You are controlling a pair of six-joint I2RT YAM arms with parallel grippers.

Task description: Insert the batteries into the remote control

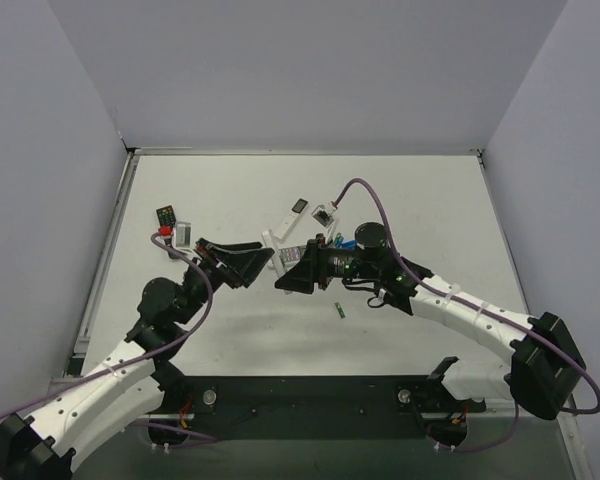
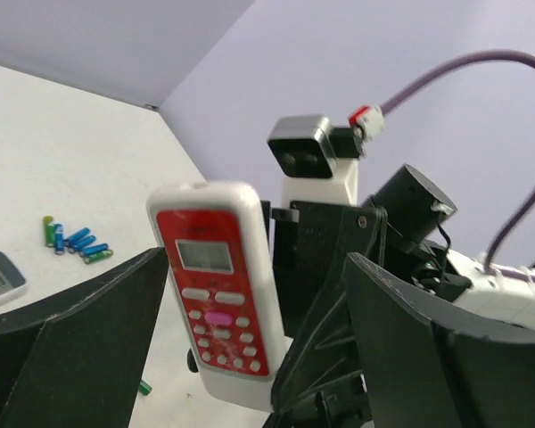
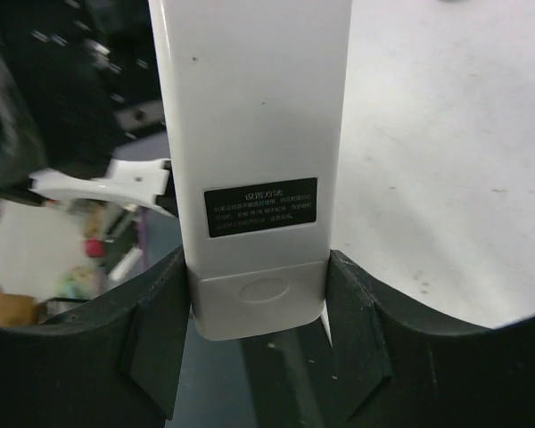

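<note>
Starting left of the short rectangular red-faced, white-rimmed remote control, the left arm's black end effector is released. Its fingers spread wide on either side of the remote and touch neither edge, probably so it can work on the remote while the other arm steadies it. Farther left of the remote in that wrist view, a cluster of small blue and green cylindrical batteries lies on the white table, well apart from it. One stray green battery sits nearer the remote's lower end. The remote itself is held up off the table. To its right, the right arm's black end effector is clenched on the remote's lower end. The plain white back faces that arm's own camera, seemingly to present the battery cover, which looks shut.
</note>
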